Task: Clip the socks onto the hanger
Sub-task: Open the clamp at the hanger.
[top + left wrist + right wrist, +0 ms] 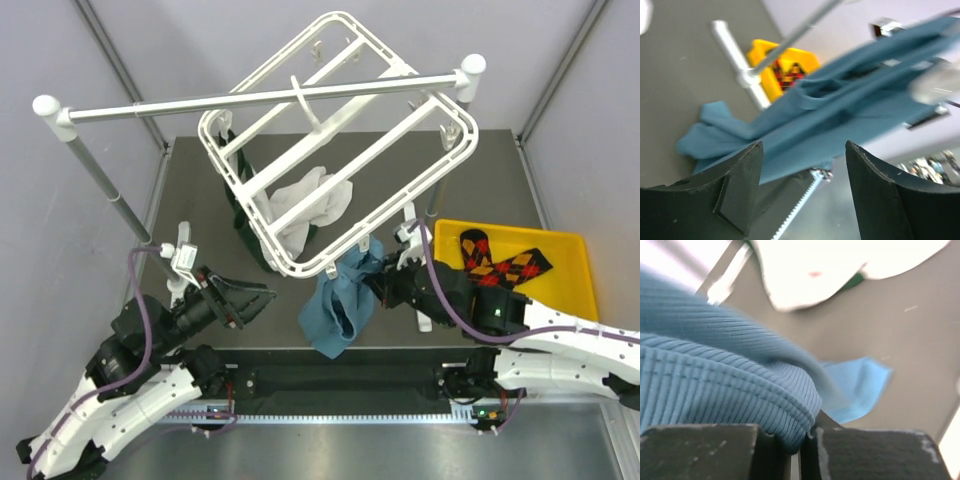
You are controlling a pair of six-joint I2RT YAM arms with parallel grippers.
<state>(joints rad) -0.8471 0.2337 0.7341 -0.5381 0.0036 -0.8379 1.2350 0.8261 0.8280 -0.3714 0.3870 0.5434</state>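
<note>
Checking progress: no argyle sock is on the hanger (300, 270) yet. The socks (505, 265) lie crossed in the yellow bin (565, 245) at the right of the table, touching each other and well apart from the frame. The hanger hangs tilted from the metal rail (250, 100), with a white cloth (310, 205) and a dark green cloth (245, 225) dangling from it. Our right gripper (802, 440) is pinched shut on a fold of the ribbed teal cloth (340, 300), just below the frame's near corner. A clip has that cloth. Our left gripper (804, 147) is spread wide and empty, pointing at the teal cloth without touching it. Our read: both socks need picking and clipping, so the task proper is barely started.
</note>
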